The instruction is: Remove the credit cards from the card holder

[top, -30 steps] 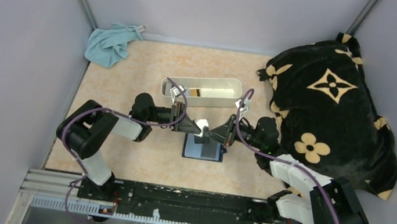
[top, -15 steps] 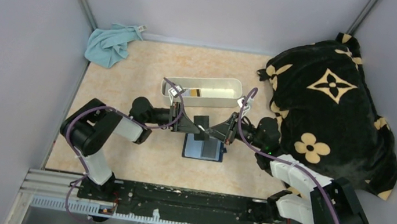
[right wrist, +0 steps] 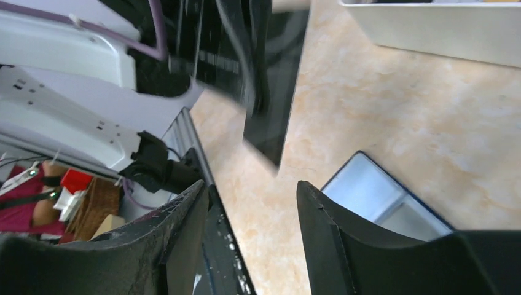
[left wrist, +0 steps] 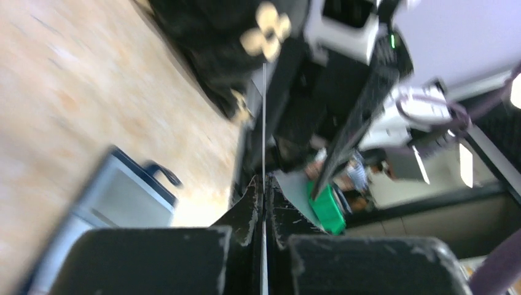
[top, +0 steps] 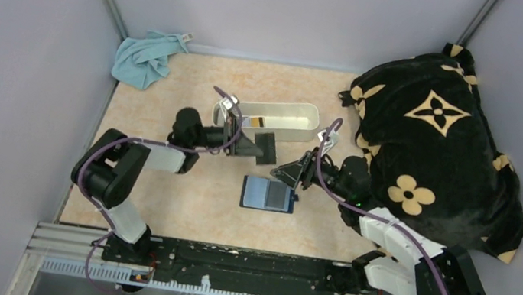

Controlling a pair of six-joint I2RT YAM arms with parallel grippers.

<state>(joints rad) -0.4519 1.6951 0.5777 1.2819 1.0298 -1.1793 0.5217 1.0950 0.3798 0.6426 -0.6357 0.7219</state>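
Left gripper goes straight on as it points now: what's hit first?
Probably the open right gripper: the left gripper, shut on a thin dark rectangular card, points across at it. Relative height is unclear from above.

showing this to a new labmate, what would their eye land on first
The big black blanket with gold flowers, heaped on the right, grabs the eye first. At centre, the left gripper pinches a dark card just in front of the white tray. The open blue wallet lies flat nearer the arms, with the right gripper open above its far right corner.
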